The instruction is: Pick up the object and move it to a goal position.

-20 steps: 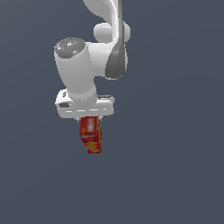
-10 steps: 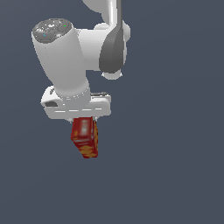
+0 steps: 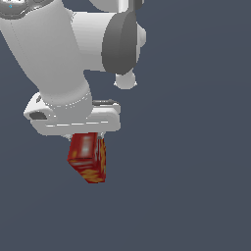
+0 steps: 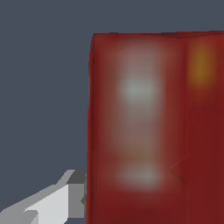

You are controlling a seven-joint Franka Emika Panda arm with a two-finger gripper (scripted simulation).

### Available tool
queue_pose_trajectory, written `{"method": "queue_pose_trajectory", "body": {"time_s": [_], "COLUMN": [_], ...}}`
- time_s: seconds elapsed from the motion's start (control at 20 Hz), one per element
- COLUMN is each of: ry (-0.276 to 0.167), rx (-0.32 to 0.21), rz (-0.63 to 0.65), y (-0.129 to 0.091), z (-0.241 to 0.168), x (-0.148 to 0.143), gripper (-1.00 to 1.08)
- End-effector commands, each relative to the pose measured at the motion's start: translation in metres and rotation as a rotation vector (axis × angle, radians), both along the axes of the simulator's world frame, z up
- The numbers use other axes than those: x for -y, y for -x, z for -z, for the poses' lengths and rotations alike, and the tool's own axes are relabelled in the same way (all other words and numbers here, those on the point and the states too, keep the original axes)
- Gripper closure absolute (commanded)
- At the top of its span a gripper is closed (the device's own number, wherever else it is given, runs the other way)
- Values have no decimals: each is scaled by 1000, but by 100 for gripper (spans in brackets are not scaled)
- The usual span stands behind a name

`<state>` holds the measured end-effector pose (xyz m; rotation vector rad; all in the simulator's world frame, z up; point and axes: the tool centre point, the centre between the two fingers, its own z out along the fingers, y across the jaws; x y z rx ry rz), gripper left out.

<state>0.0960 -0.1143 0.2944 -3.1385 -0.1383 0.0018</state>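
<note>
So the hand (image 3: 87,137) is gripping the little red box (image 3: 88,158) by its top end, and the box is hanging below it with nothing visible underneath, just grey backdrop. It's tilting a bit, lower corner pointing toward the exterior view's right. In the wrist view one finger (image 4: 65,199) is pressing against the box's side. Looks like it's mid-carry to me; no goal marker is showing anywhere.
</note>
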Motion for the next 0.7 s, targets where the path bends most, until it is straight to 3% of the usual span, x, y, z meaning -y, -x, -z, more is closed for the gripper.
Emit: {"method": "queue_pose_trajectory", "body": {"time_s": [0.0, 0.65], "ry": [0, 0], "rx": [1, 1], "rz": [0, 0], "y": [-7, -33], "z": [-9, -38], "x": [2, 9], "gripper": [108, 108]}}
